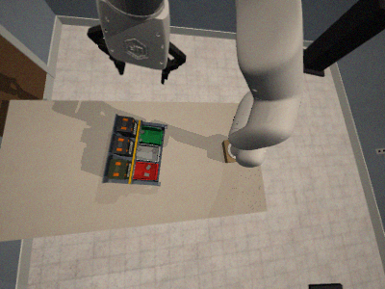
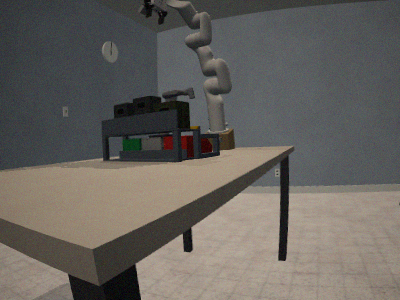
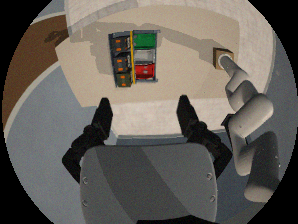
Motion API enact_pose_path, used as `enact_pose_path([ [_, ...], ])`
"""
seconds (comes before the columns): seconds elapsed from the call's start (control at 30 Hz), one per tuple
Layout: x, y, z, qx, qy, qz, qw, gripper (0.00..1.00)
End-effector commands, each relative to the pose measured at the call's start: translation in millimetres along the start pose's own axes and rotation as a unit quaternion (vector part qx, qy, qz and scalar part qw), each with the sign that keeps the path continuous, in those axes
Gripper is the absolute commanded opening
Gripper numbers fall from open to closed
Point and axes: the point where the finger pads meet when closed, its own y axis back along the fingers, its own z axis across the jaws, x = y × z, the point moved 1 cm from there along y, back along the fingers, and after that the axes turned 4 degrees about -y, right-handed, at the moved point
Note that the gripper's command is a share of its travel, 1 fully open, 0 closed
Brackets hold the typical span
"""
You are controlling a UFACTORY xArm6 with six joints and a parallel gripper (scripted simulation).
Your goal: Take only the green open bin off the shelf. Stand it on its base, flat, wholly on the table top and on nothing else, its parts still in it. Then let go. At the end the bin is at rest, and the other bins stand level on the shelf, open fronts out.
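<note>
The green bin (image 1: 152, 135) (image 2: 132, 144) (image 3: 145, 41) sits in the lower tier of the blue-grey shelf (image 2: 140, 126), at one end of the row. Its parts are too small to make out clearly. The grey bin (image 1: 148, 152) (image 2: 152, 143) (image 3: 145, 56) stands beside it, then the red bin (image 1: 145, 170) (image 2: 175, 142) (image 3: 143, 74) with small grey parts. All three look level, on the side of the shelf toward the arm's base. My gripper (image 1: 142, 77) (image 2: 153, 15) (image 3: 144, 104) is open and empty, high above the table and well away from the bins.
Three dark bins (image 1: 126, 125) (image 1: 122, 145) (image 1: 118, 169) with orange parts stand on the upper tier. A yellow bar (image 1: 135, 153) runs between the tiers. The arm's base block (image 2: 228, 140) (image 3: 218, 59) stands near one end of the table (image 1: 192, 188) (image 2: 125, 200).
</note>
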Motion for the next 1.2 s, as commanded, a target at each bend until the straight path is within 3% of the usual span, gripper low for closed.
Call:
enact_pose_path([
  [0.0,0.0,-18.0,1.0,-0.053,0.0,-0.003,0.999,1.0],
  [0.3,0.0,-18.0,1.0,-0.053,0.0,-0.003,0.999,1.0],
  [0.33,-0.2,-27.5,3.0,-0.039,0.0,-0.002,0.999,1.0],
  [0.47,-0.3,-67.3,6.9,-0.053,0.0,-0.003,0.999,1.0],
  [0.87,-0.3,-67.3,6.9,-0.053,0.0,-0.003,0.999,1.0],
  [0.9,-0.3,-76.9,8.5,-0.084,0.0,-0.004,0.996,1.0],
  [1.03,-0.6,-116.6,13.1,-0.053,0.0,-0.003,0.999,1.0],
  [1.17,-0.6,-116.6,13.1,-0.053,0.0,-0.003,0.999,1.0],
])
